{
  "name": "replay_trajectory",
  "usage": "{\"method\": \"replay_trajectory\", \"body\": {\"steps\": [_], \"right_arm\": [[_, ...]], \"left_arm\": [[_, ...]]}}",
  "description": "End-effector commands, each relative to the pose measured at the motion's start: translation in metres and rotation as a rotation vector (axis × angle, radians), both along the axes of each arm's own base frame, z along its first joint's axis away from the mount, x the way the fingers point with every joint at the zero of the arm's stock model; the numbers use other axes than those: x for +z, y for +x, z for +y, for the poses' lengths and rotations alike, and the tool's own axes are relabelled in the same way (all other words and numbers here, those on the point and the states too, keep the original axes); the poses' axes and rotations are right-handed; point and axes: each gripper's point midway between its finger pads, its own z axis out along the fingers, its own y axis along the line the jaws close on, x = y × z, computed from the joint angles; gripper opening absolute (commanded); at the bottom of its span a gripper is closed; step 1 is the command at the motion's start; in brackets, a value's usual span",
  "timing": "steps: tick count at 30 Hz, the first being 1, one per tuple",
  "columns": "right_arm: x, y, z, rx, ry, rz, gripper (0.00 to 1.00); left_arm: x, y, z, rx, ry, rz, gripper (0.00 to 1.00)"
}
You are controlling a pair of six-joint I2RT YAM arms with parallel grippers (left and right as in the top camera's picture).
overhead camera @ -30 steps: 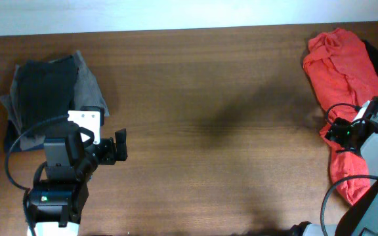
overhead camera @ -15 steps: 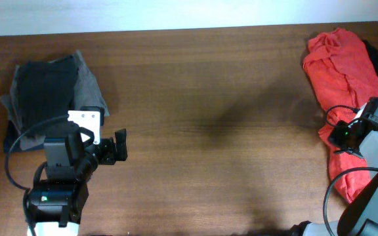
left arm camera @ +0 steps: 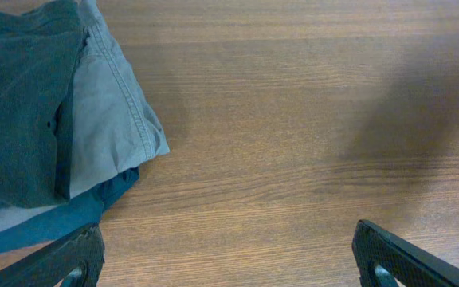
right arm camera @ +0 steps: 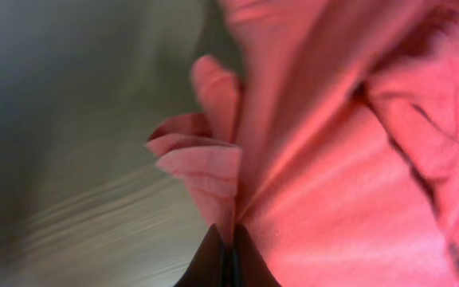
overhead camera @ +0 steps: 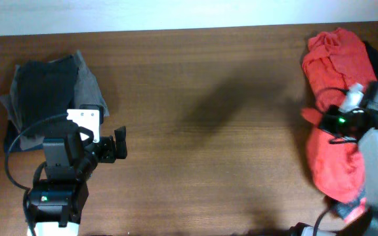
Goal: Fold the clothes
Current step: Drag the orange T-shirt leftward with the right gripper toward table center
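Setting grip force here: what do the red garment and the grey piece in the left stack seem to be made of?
The red garment looks like thin, matte cotton-type jersey: it bunches in soft rounded folds. The grey piece looks like heavier matte woven cotton, judging by its stitched hem and flat lie.

The right claw (right arm camera: 228,259) pinches a fold of the red-orange T-shirt (right arm camera: 333,183) — blurred table (right arm camera: 62,159) at left.
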Motion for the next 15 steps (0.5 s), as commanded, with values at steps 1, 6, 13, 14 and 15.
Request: {"method": "replay_trajectory", "body": {"steps": [1,6,13,14,15], "right_arm": [[0.033,0.013,0.087,0.255,0.047,-0.098,0.04],[0.033,0.016,0.184,0.535,0.039,-0.126,0.04],[0.002,0.020,0.265,0.738,-0.024,-0.123,0.24],[0.001,0.025,0.262,0.707,-0.042,-0.125,0.30],[0.002,0.031,0.255,0.652,-0.066,-0.134,0.38]], "left_arm": [[0.014,0.005,-0.001,0.001,-0.015,-0.043,0.99],[0.014,0.005,-0.001,0.001,-0.015,-0.044,0.99],[0.015,0.005,-0.001,0.001,-0.014,-0.046,0.99],[0.015,0.005,-0.001,0.001,-0.014,-0.047,0.99],[0.015,0.006,-0.001,0.001,-0.015,-0.047,0.99]]}}
